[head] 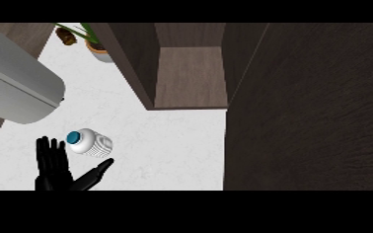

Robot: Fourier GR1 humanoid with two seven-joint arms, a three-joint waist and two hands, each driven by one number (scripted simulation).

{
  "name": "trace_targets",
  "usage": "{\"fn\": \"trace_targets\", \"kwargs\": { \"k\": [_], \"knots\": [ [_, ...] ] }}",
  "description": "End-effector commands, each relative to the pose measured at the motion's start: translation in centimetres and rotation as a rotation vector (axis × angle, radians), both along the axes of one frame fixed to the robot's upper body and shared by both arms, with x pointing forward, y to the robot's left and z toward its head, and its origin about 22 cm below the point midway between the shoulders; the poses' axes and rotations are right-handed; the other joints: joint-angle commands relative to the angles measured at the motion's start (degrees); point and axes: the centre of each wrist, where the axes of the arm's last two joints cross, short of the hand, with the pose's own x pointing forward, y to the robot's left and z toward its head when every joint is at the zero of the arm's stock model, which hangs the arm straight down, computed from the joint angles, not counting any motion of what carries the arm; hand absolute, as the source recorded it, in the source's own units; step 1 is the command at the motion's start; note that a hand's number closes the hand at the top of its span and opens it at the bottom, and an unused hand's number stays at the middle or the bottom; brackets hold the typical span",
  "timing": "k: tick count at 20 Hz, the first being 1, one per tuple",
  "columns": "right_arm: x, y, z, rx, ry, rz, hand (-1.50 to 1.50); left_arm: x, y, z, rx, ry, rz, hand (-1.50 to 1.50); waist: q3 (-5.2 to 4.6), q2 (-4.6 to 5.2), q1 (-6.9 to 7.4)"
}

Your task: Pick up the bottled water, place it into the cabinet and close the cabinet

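The bottled water (90,141), white with a blue cap, stands on the white counter (167,143) at the lower left. My left hand (56,170) is just below and left of it, fingers straight up and thumb spread toward the right, holding nothing and apart from the bottle. The dark wood cabinet (189,74) stands open at the top middle, its bare shelf showing. Its open door (299,108) fills the right side of the view. My right hand does not show.
A grey rounded appliance (25,86) sits at the left edge. A potted plant (91,42) stands at the back left, beside the cabinet's left wall.
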Motion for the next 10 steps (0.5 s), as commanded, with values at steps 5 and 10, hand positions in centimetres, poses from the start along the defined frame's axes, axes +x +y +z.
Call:
{"fn": "trace_targets", "kwargs": {
  "k": [5, 10],
  "knots": [
    [-1.2, 0.2, 3.2, 0.009, -0.067, 0.016, -1.5, 2.1, -0.2, -4.4, -0.002, 0.003, 0.048, -1.5, 0.0, 0.1, -0.16],
    [-2.3, -0.1, 3.1, 0.022, -0.072, 0.008, -1.5, 2.0, 1.6, -5.7, 0.011, 0.022, 0.054, -1.5, -0.01, 0.05, -0.38]
  ]
}}
